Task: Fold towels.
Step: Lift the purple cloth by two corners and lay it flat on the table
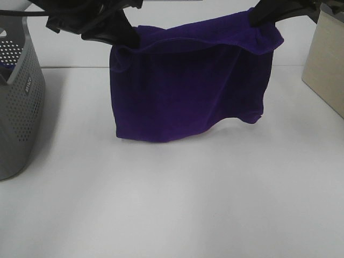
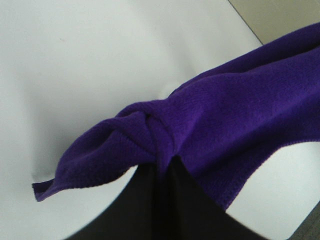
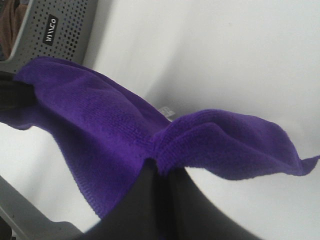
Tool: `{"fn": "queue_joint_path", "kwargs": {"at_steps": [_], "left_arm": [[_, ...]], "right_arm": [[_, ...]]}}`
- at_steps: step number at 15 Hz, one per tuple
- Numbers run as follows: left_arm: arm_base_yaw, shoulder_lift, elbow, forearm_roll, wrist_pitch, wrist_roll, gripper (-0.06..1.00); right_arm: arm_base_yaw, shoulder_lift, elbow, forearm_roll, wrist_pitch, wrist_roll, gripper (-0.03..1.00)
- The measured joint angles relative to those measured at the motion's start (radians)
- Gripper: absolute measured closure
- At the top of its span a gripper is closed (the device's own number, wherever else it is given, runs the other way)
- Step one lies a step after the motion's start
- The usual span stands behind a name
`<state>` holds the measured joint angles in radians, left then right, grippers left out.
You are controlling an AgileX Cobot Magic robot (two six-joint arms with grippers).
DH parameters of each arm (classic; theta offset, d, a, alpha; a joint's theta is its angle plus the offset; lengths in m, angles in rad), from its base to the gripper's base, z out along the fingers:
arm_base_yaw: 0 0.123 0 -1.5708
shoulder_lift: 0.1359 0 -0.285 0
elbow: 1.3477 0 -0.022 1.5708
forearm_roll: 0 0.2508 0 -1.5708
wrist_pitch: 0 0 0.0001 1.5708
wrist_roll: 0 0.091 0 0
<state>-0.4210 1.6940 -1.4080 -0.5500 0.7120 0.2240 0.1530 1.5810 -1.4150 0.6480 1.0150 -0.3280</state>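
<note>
A deep purple towel (image 1: 188,86) hangs between my two grippers above the white table, its lower edge close to the table top. My left gripper (image 1: 129,38) is shut on the towel's upper left corner; in the left wrist view the cloth (image 2: 210,125) bunches where the black fingers (image 2: 162,200) pinch it. My right gripper (image 1: 257,18) is shut on the upper right corner; in the right wrist view the towel (image 3: 115,130) spreads away from the pinched fold (image 3: 162,172). A small white tag (image 3: 167,111) shows behind the cloth.
A grey perforated basket (image 1: 19,102) stands at the left edge of the table, also seen in the right wrist view (image 3: 55,30). A beige box (image 1: 325,64) stands at the far right. The white table (image 1: 177,204) spreads in front of the towel.
</note>
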Motion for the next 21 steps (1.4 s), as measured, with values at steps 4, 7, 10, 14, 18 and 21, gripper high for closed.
{"fn": "queue_joint_path", "kwargs": {"at_steps": [4, 7, 10, 14, 18, 21], "left_arm": [[0.019, 0.134, -0.166, 0.042, -0.001, 0.027, 0.92], [0.021, 0.290, -0.348, 0.081, 0.000, 0.031, 0.92], [0.022, 0.425, -0.573, 0.127, 0.009, 0.031, 0.92], [0.022, 0.563, -0.734, 0.170, 0.116, 0.029, 0.92], [0.022, 0.599, -0.736, 0.235, 0.278, -0.011, 0.92], [0.022, 0.604, -0.741, 0.258, 0.378, -0.029, 0.92]], "right_arm": [[0.000, 0.179, -0.170, -0.056, -0.042, -0.005, 0.97], [0.000, 0.331, -0.378, -0.121, -0.044, -0.005, 0.97], [0.000, 0.469, -0.585, -0.164, -0.043, 0.001, 0.97], [0.000, 0.564, -0.637, -0.237, -0.011, 0.036, 0.97], [0.000, 0.600, -0.637, -0.264, 0.087, 0.084, 0.97], [0.000, 0.603, -0.637, -0.294, 0.181, 0.130, 0.97]]}}
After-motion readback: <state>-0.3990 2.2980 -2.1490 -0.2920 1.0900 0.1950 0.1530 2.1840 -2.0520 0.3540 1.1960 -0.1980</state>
